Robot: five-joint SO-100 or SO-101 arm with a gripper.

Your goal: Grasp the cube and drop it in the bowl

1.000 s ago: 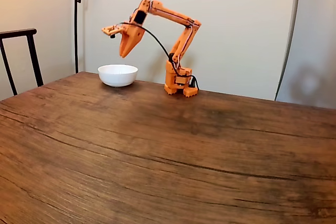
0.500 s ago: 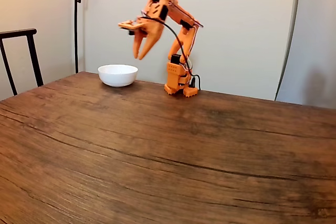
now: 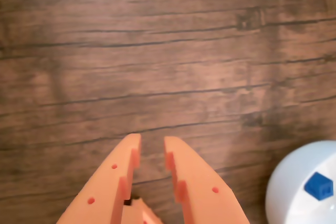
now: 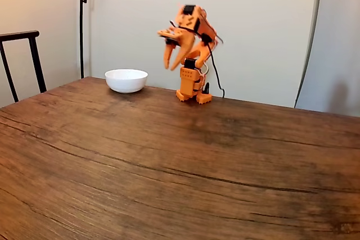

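Wrist view, cube: the blue cube [image 3: 318, 186] lies inside the bowl [image 3: 294, 192], near the frame's lower right corner.
Bowl: white, cut off by the right and bottom edges in the wrist view; in the fixed view the bowl [image 4: 126, 80] sits near the table's far edge, left of the arm's base.
Room: the wood table [image 4: 185, 161] spreads bare and wide from the bowl toward the camera; a dark chair [image 4: 22, 60] stands past its left edge, a lamp pole [image 4: 82, 23] behind it by the wall.
Jaws: the gripper [image 3: 152, 148] has its 2 orange fingers [image 3: 118, 174] parted by a narrow gap, holding nothing and touching nothing, bare wood showing between them.
Arm: in the fixed view the gripper [image 4: 171, 66] hangs tips-down above the table, just beside the base [image 4: 192, 89], well apart from the bowl.
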